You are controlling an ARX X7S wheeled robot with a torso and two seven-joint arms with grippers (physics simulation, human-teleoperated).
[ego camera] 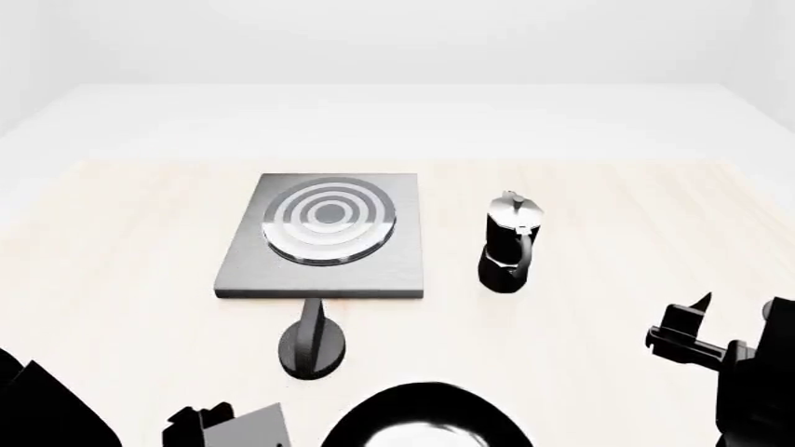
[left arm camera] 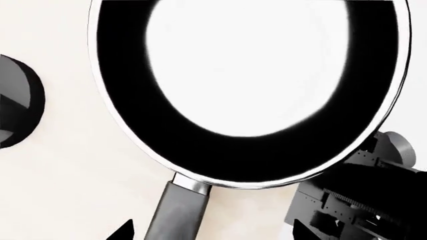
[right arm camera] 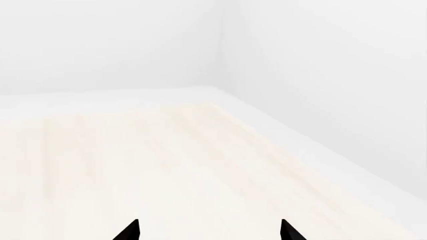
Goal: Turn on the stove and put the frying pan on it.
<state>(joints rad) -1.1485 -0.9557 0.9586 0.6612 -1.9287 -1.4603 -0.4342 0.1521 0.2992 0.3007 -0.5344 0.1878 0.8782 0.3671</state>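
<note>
- Left wrist view: frying pan (left arm camera: 253,95) seen from above, filling most of the frame; black rim, pale glossy inside. Dark grey handle (left arm camera: 175,215) runs out toward the camera, between two black fingertips (left arm camera: 123,231) of the left gripper (left arm camera: 210,231). Tips spread wide, either side of the handle, not touching it as far as can be seen. Round black knob (left arm camera: 19,102) noted off to one side on the pale table (left arm camera: 60,185). Part of the robot's own body seen beside the pan.
- Head view: stove (ego camera: 326,237) lies mid-table, grey square w/ concentric rings, nothing on it. Knob (ego camera: 313,340) stands just near of the stove's front edge. Moka pot (ego camera: 509,244) upright, right of the stove, apart from it. Pan (ego camera: 429,419) at the near edge, well near of the stove, partly cut off. Left gripper (ego camera: 218,424) at lower left, beside the pan; right gripper (ego camera: 695,331) at right, well apart from the pot, finger state not readable here.
- Right wrist view: only bare table (right arm camera: 153,165) and pale walls seen. Two black tips of the right gripper (right arm camera: 208,231) spread wide, nothing between them.
</note>
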